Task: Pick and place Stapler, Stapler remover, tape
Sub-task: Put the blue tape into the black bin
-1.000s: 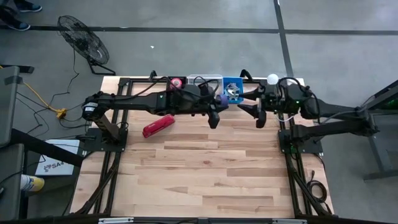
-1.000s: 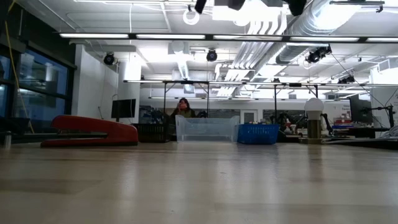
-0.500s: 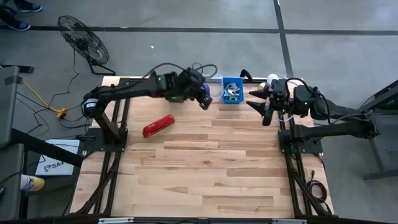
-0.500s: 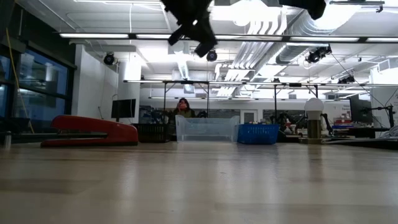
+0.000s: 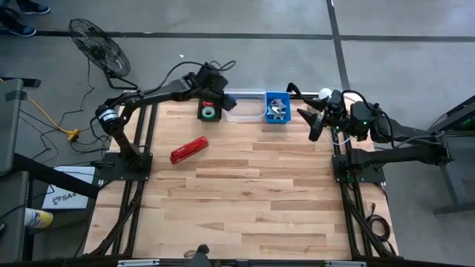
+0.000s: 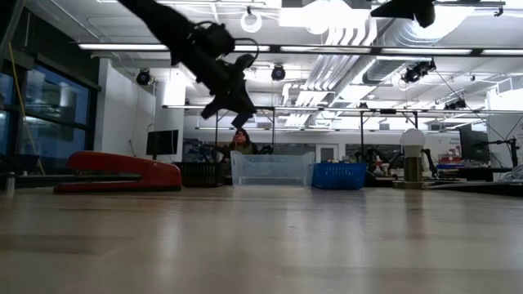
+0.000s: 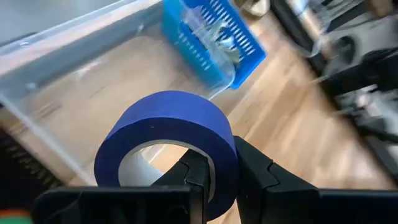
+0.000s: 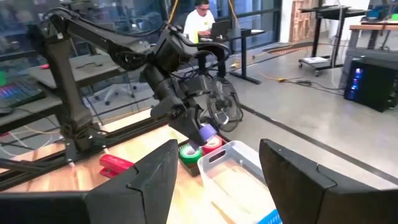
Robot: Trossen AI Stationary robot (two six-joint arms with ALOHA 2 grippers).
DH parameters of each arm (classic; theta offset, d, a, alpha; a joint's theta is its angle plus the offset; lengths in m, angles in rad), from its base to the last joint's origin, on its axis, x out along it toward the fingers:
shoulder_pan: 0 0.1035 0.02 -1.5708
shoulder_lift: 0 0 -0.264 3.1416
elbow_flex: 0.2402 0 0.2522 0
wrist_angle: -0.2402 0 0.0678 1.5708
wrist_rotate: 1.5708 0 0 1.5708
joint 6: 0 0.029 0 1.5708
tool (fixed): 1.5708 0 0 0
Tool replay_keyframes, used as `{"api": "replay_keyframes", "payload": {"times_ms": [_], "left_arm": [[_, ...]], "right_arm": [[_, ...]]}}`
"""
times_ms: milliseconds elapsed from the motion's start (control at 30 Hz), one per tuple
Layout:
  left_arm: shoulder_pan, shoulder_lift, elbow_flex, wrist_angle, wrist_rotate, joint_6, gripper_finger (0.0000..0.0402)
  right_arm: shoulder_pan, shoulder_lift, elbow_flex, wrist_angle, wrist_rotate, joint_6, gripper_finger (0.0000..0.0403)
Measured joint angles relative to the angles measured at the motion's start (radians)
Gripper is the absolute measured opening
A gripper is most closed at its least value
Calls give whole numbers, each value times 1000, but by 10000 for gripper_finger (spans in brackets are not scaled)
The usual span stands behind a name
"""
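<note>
Left wrist view: the left gripper [image 7: 214, 174] is clamped on a roll of blue tape [image 7: 169, 140], its two dark fingers [image 7: 255, 177] pinching the roll's wall near the bottom centre of the frame. Behind the roll lies a clear plastic bin [image 7: 81, 93], and a blue basket [image 7: 214, 40] sits at the upper centre.

High view — the left gripper [image 5: 214, 95] sits in the upper centre-left of the frame, above a black tray [image 5: 208, 113] that holds a green tape roll [image 5: 210, 113]. The clear plastic bin [image 5: 245, 105] is just to the right of the tray, and the blue basket [image 5: 277, 108] is beside the bin.

The stapler [image 5: 188, 150], bright red, lies on the wooden table [image 5: 245, 200] at centre-left, below the tray and well apart from both grippers.

The right gripper [image 5: 310, 123] is at the upper right of the frame, off the basket's right side — jaws spread, holding nothing.
</note>
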Motion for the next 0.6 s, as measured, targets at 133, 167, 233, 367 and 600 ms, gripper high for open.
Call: {"api": "replay_keyframes", "payload": {"times_ms": [133, 167, 233, 367, 600], "left_arm": [[75, 0, -99, 149, 95, -46, 38], [93, 0, -119, 158, 102, -49, 38], [126, 0, -143, 165, 116, -51, 38], [189, 0, -168, 171, 178, -51, 38], [280, 0, -226, 169, 199, -75, 38]], "right_arm": [[0, 0, 0, -19, 35, 21, 216], [0, 0, 0, -28, 46, 30, 216], [0, 0, 0, -44, 67, 48, 217], [0, 0, 0, -64, 83, 80, 216], [0, 0, 0, -75, 135, 109, 217]]}}
